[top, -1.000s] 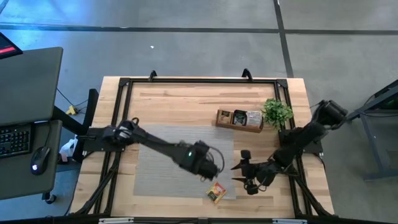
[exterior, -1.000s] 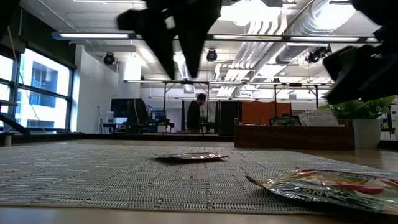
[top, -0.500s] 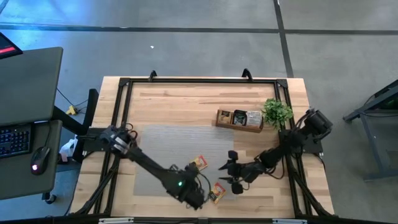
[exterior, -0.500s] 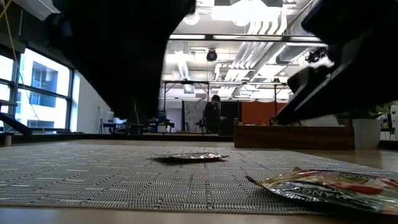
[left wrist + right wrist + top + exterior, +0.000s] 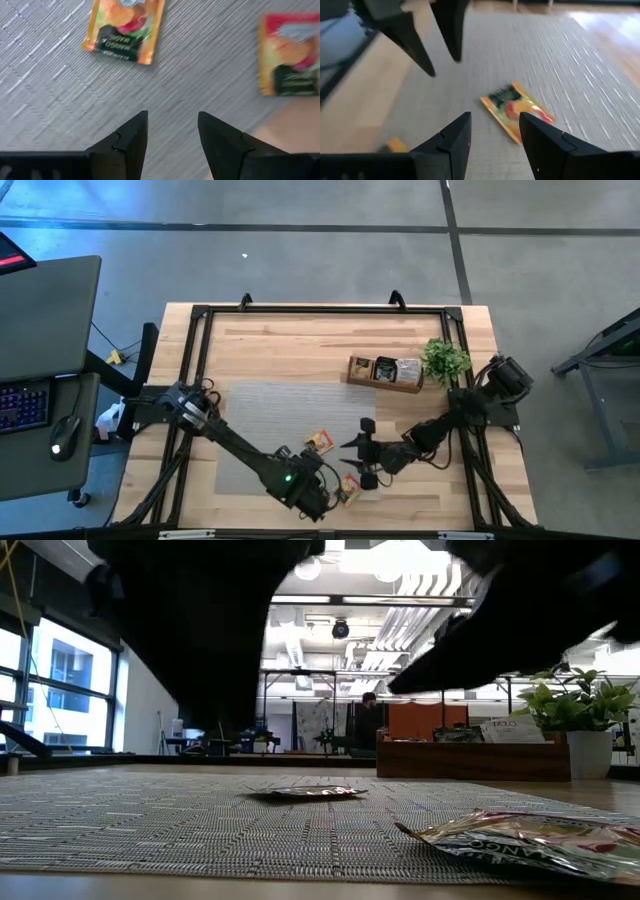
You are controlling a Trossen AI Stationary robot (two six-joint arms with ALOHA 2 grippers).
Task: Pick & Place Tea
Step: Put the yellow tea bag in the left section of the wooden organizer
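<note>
— Since the earlier frame, what has moved?
— Both arms. One second ago the left claw (image 5: 325, 498) was near the middle of the grey mat (image 5: 250, 410); now it is low at the mat's front edge. The right claw (image 5: 352, 462) has come further in over the mat from the right.
— Are the claws holding anything?
— No. The left claw stands open and empty, its two fingers (image 5: 131, 135) apart above the bare mat. The right claw is also open, with nothing between its fingers (image 5: 455, 137).
— Where is the tea?
— Two orange sachets lie flat on the mat. One sachet (image 5: 319, 442) is behind the left claw, and the other sachet (image 5: 349, 489) is at the mat's front corner, just beside the left claw. More sachets stand in the wooden tray (image 5: 385, 371) next to the small plant (image 5: 445, 359), at the back right of the worktop (image 5: 300, 330).
</note>
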